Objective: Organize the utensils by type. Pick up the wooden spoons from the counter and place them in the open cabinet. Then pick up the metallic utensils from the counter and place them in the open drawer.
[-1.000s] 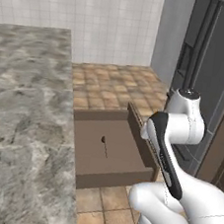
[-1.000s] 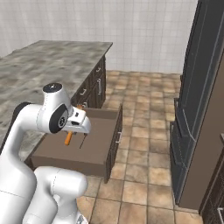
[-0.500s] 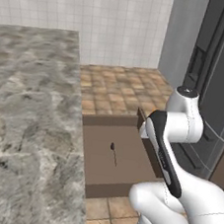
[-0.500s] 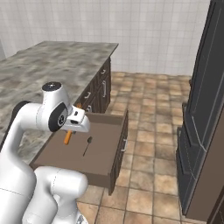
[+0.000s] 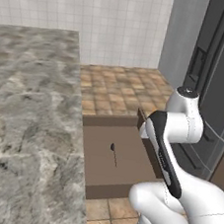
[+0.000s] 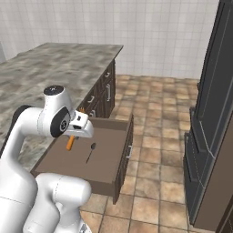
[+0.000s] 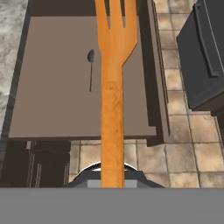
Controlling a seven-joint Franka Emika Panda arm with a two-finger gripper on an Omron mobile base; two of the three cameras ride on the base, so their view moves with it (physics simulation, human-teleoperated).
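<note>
My gripper is shut on the handle of a slim orange fork, one of the metallic utensils. The fork hangs over the left part of the open drawer, tines pointing toward the drawer's far side. A thin dark spoon lies flat on the drawer's bottom, a little left of the fork's tines. The same spoon rests mid-drawer beside the marbled counter. The wooden spoons and the open cabinet are out of view.
Tall dark appliance fronts stand across the tiled floor to the right of the drawer. Lower cabinets with metal handles run under the counter behind the drawer. A white tiled wall closes the far end.
The whole picture has shifted as the base drove along; the drawer now sits nearer and more central. The fork stays in my grip over the drawer.
</note>
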